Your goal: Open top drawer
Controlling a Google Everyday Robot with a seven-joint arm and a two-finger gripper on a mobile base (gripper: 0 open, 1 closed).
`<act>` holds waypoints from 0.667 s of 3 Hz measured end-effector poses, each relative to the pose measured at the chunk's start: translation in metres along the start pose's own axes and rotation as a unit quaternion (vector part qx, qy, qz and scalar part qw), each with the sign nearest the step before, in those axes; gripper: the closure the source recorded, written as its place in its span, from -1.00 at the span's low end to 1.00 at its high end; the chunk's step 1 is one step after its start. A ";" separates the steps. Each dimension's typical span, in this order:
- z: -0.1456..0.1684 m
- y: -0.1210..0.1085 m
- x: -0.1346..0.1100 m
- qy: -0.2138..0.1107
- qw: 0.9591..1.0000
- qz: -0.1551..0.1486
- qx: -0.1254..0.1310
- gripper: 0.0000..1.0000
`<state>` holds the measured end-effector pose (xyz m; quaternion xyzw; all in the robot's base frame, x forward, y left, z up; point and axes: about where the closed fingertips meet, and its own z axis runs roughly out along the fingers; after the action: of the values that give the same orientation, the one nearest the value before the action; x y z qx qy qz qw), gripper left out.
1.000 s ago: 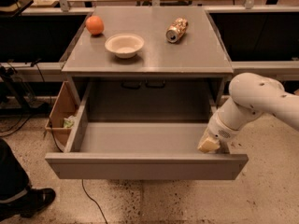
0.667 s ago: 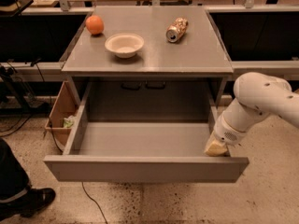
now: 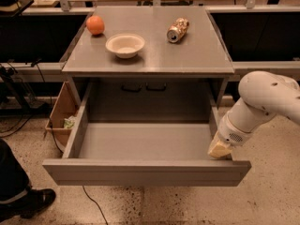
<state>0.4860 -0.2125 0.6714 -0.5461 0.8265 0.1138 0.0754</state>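
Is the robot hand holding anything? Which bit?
Cannot tell. The gripper sits at the front right corner of the open top drawer, but whether it grips the wall there is hidden.

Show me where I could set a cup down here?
The top drawer is bare from its left wall to the gripper at its front right corner. The tabletop is free along its front and right side; the orange and can are toward the back, the bowl further forward, left of centre.
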 end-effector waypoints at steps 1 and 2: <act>-0.018 -0.008 -0.015 -0.028 0.999 -0.021 0.032 1.00; -0.057 -0.021 -0.023 -0.053 0.994 -0.043 0.089 1.00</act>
<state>0.5137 -0.2157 0.7301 -0.5657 0.8037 0.0652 0.1724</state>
